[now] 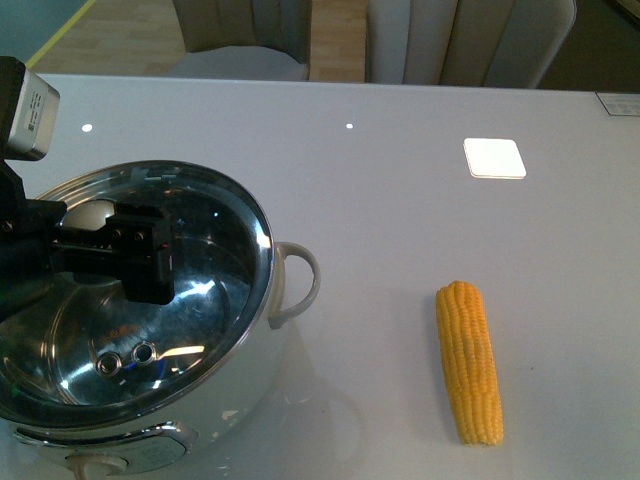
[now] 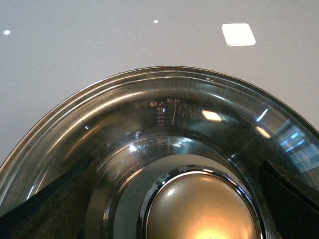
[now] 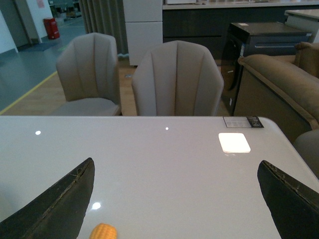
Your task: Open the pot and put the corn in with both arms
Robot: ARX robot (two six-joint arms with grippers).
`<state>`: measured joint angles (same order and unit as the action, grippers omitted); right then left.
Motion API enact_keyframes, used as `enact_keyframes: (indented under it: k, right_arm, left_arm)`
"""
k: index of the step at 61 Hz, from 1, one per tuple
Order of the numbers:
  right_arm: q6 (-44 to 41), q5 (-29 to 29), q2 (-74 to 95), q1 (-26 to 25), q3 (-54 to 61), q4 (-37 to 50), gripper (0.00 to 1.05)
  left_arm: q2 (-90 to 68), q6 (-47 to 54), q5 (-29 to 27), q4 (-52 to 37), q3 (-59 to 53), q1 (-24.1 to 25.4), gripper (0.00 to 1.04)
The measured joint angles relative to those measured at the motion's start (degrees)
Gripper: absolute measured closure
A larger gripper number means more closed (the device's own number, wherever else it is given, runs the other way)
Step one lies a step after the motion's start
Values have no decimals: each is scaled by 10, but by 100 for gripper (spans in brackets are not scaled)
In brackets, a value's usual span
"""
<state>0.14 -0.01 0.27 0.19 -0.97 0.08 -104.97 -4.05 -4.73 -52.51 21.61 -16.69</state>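
Corn (image 1: 468,360) lies flat on the table (image 1: 400,220), to the right of the pot (image 1: 250,390) and well apart from it, with nothing between them. A glass lid (image 1: 215,300) sits on the pot. My left gripper (image 2: 178,167) has its fingers wide, one on each side of the knob (image 2: 199,209). The right gripper (image 3: 175,164) is also wide and holds nothing. Chairs (image 3: 177,79) stand behind the table.

Yellow corn (image 1: 468,362) w/ kernel rows, white pot (image 1: 240,395) w/ shiny steel rim, grey table (image 1: 400,220).
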Motion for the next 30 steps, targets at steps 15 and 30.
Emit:
enact_keyframes:
  k: [15,30]
  right_arm:
    - [0,0,0,0,0,0,9]
    - [0,0,0,0,0,0,9]
  left_arm:
    - [-10,2,-2,4,12,-8,46]
    - [-8,10,-13,3,12,-10,63]
